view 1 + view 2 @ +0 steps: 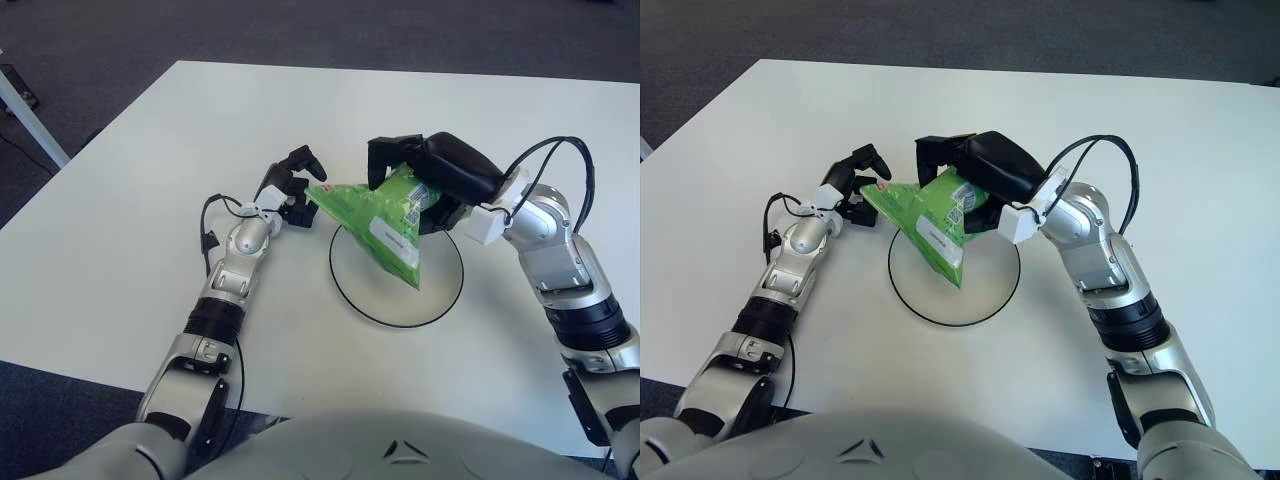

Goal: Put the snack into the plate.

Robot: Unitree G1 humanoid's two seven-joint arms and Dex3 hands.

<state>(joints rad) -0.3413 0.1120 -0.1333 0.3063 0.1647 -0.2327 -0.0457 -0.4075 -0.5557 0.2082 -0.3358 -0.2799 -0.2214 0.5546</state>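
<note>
Over the plate: a green snack bag (385, 215) hangs in the robot's right hand (430, 180), its lower end down inside the rim of the white, black-edged plate (445, 290); whether it touches the dish cannot be told.
Snack bag: its long axis runs slantwise, from the upper corner by the left hand down to a pointed lower corner near the plate's middle; a white label strip shows on its face.
Right hand: dark fingers are closed around the bag's upper right part, gripping it from above and behind, with the forearm reaching in from the right.
Left hand (292, 190): shown just left of the plate and the bag's upper corner, fingers curled, holding nothing.
Surface: a plain white table (120, 240) carries the plate; both arms reach over it.
Room: dark grey carpet (100, 40) lies beyond the table's far edge and at its near left corner.
Left eye view only: a pale slanted bar (30, 115) and a small dark object stand on the carpet at the far left.
Right eye view only: more of the right arm appears, with the whole forearm and elbow, and a black cable (1110, 150) looping over the wrist.
</note>
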